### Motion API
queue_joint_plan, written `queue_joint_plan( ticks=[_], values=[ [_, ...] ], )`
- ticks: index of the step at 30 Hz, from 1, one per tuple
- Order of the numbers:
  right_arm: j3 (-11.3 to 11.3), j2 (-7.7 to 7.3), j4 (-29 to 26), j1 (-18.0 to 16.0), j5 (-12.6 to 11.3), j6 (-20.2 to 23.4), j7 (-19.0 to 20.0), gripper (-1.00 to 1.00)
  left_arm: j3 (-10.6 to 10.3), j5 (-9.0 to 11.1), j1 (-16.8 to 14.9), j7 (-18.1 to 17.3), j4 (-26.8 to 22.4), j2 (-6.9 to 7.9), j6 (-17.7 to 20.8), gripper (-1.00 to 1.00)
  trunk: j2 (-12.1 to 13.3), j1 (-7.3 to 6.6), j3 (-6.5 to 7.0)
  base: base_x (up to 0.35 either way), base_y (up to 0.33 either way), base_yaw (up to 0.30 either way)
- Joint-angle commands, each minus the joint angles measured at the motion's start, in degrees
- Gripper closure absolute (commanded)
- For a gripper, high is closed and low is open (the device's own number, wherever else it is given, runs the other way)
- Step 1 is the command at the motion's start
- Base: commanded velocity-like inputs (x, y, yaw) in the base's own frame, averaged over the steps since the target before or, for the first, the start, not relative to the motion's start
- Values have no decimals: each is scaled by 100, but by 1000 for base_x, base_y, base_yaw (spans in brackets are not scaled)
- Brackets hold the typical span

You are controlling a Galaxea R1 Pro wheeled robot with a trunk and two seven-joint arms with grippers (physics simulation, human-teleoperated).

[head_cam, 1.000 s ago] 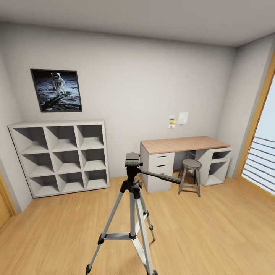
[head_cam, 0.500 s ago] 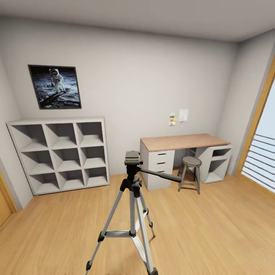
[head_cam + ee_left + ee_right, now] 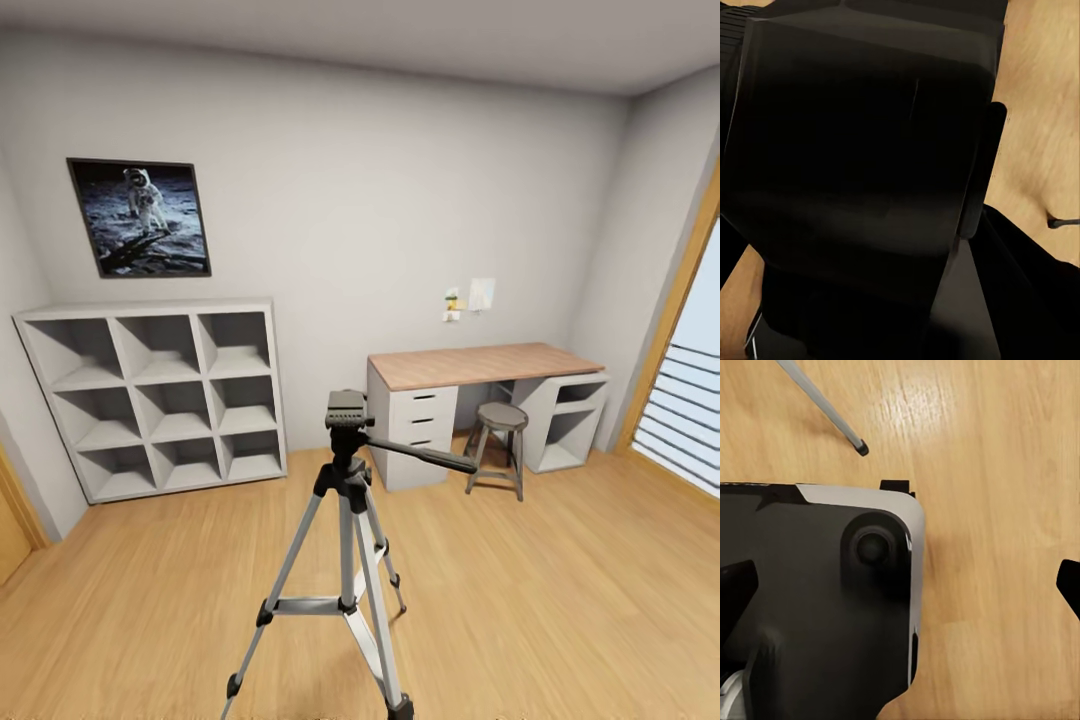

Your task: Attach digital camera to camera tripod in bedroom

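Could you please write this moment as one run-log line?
place: bedroom | tripod: upright on floor, head bare | camera: black box close at left wrist | stage: approaching tripod

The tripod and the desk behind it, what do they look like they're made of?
Camera tripod: legs look like silver metal with a light sheen; joints, feet and head matte black, perhaps plastic. Desk: pale wood-grain top, likely wood or laminate, on flat grey-white drawer units, probably painted board.

The camera tripod (image 3: 347,540) stands before the desk (image 3: 480,366) and shelf (image 3: 150,395).
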Motion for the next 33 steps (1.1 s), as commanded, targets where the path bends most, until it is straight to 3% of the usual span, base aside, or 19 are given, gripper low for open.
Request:
queue_joint_plan(
  ticks=[1,5,9,13,33],
  values=[
    [-50,-4,8,-5,51,-23,17,-100,-53,36,-4,14,-1,17,-13,100,-8,1,-19,0,0,0],
    [-52,-3,8,-5,44,-33,18,-100,-59,32,-4,-51,2,84,4,100,-8,1,-56,0,0,0],
    [-60,-11,8,-5,34,-40,18,-100,-62,44,-4,-480,14,126,48,100,-8,1,-93,0,0,0],
    [-61,-6,8,-5,35,-41,18,-100,-70,47,-4,-593,19,132,36,100,-8,1,-130,0,0,0],
    [-61,-12,8,-5,39,-42,18,-100,-80,30,-4,-607,20,132,-25,100,-8,1,-315,0,0,0]
  ],
)
